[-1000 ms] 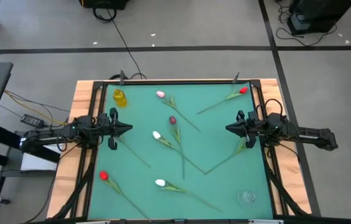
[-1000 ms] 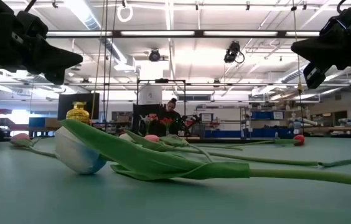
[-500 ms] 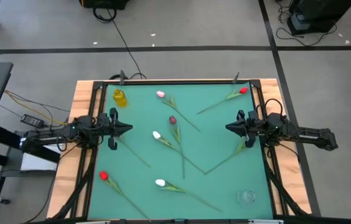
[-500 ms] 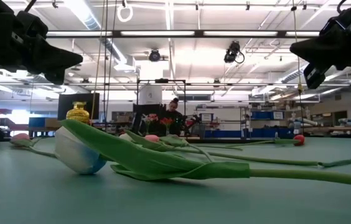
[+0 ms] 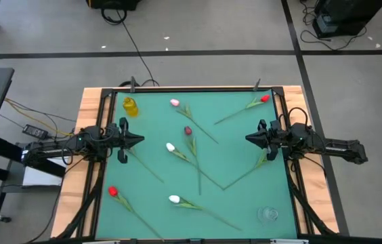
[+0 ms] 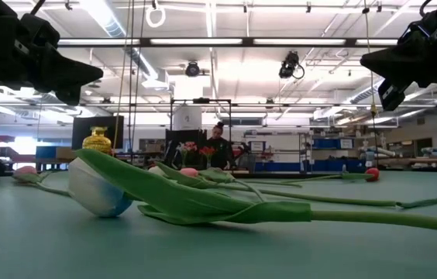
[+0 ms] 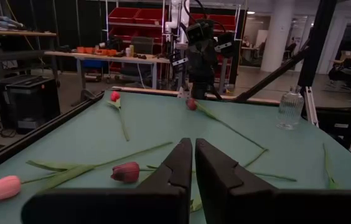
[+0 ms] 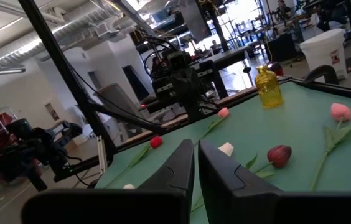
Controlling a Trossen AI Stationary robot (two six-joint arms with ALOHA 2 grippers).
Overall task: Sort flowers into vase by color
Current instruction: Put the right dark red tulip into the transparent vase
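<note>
from above, your left gripper (image 5: 139, 141) hangs at the mat's (image 5: 238, 156) left edge and your right gripper (image 5: 250, 139) at its right edge, both empty. the flowers (image 5: 189, 146) lie scattered flat between them, with a yellow vase (image 5: 130, 106) in the far left corner and a clear vase (image 5: 268, 215) near right.

at table height, a white tulip (image 6: 98, 190) lies closest, with soft leaves and a thin stem, so judge it light and floppy.

in the left wrist view the fingers (image 7: 178, 168) are clenched together; a maroon tulip (image 7: 126, 172) lies just ahead.

the right wrist view shows its pair closed too. pinch mid-stem, not the head.
</note>
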